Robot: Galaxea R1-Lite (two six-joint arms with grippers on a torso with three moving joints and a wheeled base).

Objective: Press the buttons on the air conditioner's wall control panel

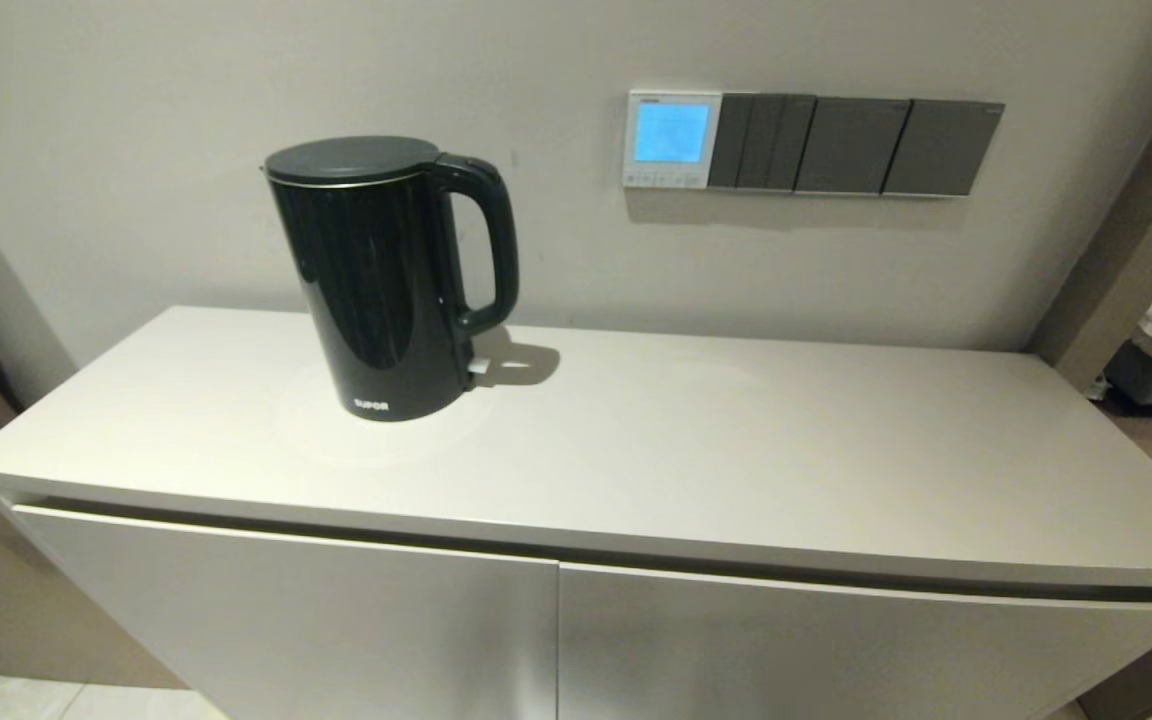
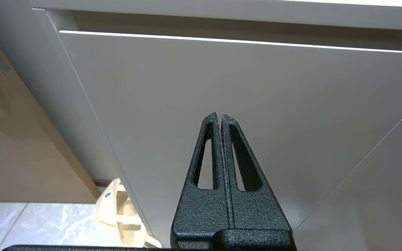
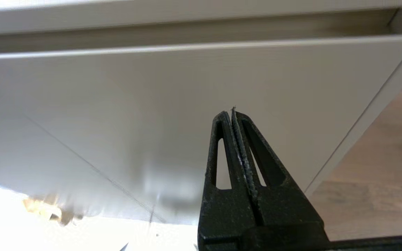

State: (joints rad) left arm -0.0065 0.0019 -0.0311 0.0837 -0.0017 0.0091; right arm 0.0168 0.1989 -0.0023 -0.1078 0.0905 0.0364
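Note:
The wall control panel [image 1: 671,139] is a small white square on the wall above the cabinet, its screen lit blue. The buttons [image 1: 665,179] form a row of tiny pale keys along its lower edge. Neither arm shows in the head view. My left gripper [image 2: 220,115] is shut and empty, low down in front of the white cabinet door [image 2: 222,90]. My right gripper [image 3: 231,112] is shut and empty, also low in front of the cabinet door [image 3: 152,104].
A black electric kettle [image 1: 386,275] stands on the white cabinet top [image 1: 736,460], left of the panel. Dark grey switch plates [image 1: 856,146] run right of the panel. A cream bag [image 2: 120,216] lies on the floor by the cabinet's left side.

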